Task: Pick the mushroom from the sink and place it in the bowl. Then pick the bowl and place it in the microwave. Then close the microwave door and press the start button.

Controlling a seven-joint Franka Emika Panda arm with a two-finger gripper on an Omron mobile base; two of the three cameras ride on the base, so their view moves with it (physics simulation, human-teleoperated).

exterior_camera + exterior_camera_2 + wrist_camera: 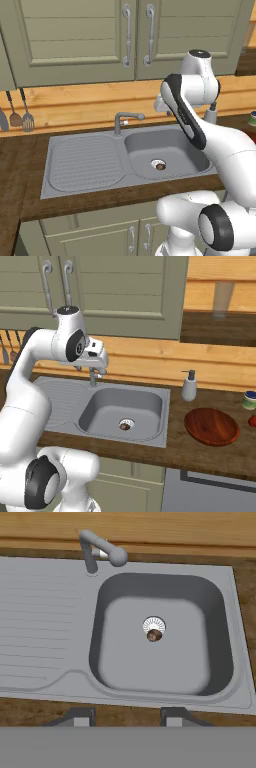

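The mushroom [160,167] [125,426] [154,635], a small brown lump, lies on the drain at the bottom of the grey metal sink [85,165] [155,406] [50,627]. My gripper [125,718] hovers high above the basin's near rim, looking down into it, open with nothing between its fingertips. From the base views the hand [161,104] [96,360] hangs near the faucet. The reddish-brown bowl [212,426] sits on the wooden counter to the right of the sink, apart from the gripper. The microwave is out of view.
A curved grey faucet [122,120] [100,549] rises behind the basin. A soap dispenser [189,386] and a small jar [249,400] stand near the bowl. Utensils [22,117] hang on the left wall. Olive cabinet doors [75,35] hang overhead.
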